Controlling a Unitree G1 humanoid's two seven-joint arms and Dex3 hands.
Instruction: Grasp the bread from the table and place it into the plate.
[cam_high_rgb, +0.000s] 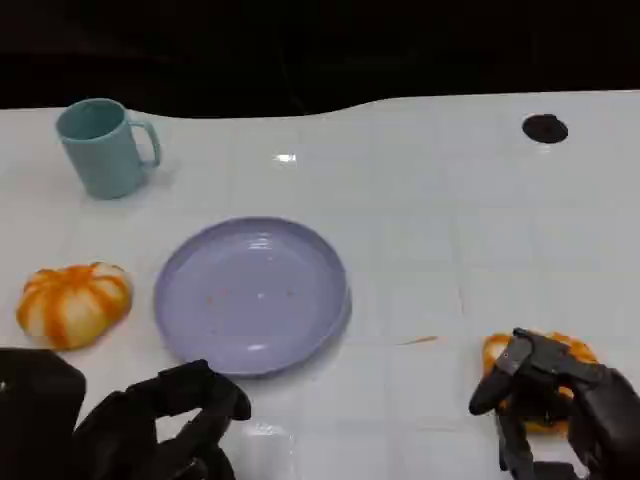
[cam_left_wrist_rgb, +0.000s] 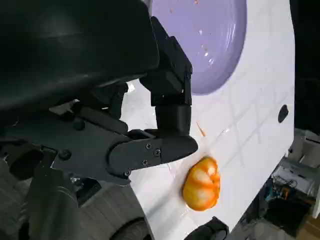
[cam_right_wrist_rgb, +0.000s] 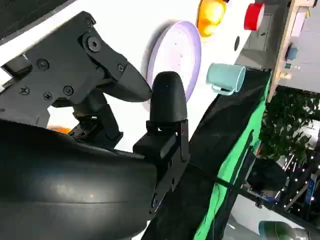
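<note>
Two orange, pumpkin-shaped breads lie on the white table (cam_high_rgb: 420, 200). One bread (cam_high_rgb: 74, 303) sits left of the lilac plate (cam_high_rgb: 250, 295), which holds nothing but a few crumbs. The other bread (cam_high_rgb: 545, 352) lies near the front right, and my right hand (cam_high_rgb: 555, 405) arches over it with fingertips nearly together; a firm grip is not visible. The left wrist view shows this bread (cam_left_wrist_rgb: 202, 184) resting on the table beyond the plate (cam_left_wrist_rgb: 210, 35). My left hand (cam_high_rgb: 160, 425) hovers at the front left, holding nothing, fingers closed together.
A teal mug (cam_high_rgb: 103, 147) stands at the back left. A small black spot (cam_high_rgb: 545, 128) marks the table's far right. In the right wrist view the plate (cam_right_wrist_rgb: 175, 55), the left bread (cam_right_wrist_rgb: 210, 15) and the mug (cam_right_wrist_rgb: 225, 79) lie beyond my fingers.
</note>
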